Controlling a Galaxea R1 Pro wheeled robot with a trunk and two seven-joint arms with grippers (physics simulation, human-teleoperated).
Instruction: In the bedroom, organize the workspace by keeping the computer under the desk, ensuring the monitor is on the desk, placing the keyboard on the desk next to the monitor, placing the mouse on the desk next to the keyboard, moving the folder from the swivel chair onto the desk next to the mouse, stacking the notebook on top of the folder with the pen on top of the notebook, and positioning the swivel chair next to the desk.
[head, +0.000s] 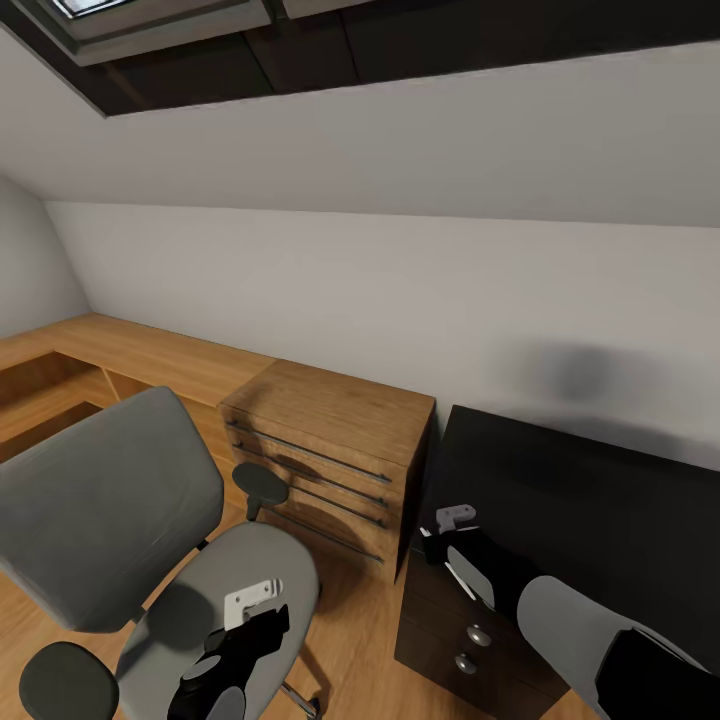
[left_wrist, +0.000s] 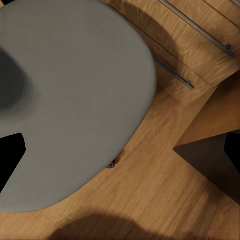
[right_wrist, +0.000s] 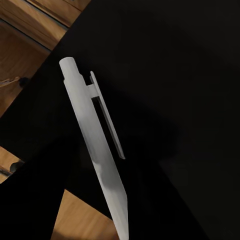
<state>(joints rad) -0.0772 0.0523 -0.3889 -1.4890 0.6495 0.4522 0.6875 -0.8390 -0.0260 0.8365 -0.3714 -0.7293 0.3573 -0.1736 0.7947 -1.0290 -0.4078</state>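
The grey swivel chair (head: 100, 500) stands at the left, its seat (left_wrist: 75, 100) showing bare fabric. My left gripper (head: 268, 622) hangs open just above the seat's front part; one black finger (left_wrist: 10, 160) shows against the fabric, with nothing between the fingers. The desk (head: 600, 500) with its glossy black top is at the right. My right gripper (head: 447, 553) is over the desk's near left corner, shut on a white pen (head: 461, 580). In the right wrist view the pen (right_wrist: 97, 150) slants across the black desk top (right_wrist: 190, 75), clip side up.
A light-wood drawer cabinet (head: 330, 450) with long bar handles stands between chair and desk, a narrow gap from the desk's side. A low wooden shelf unit (head: 110, 350) runs along the left wall. The desk's drawers have round silver knobs (head: 478, 635). Sloped white ceiling overhead, wooden floor (left_wrist: 150, 200) below.
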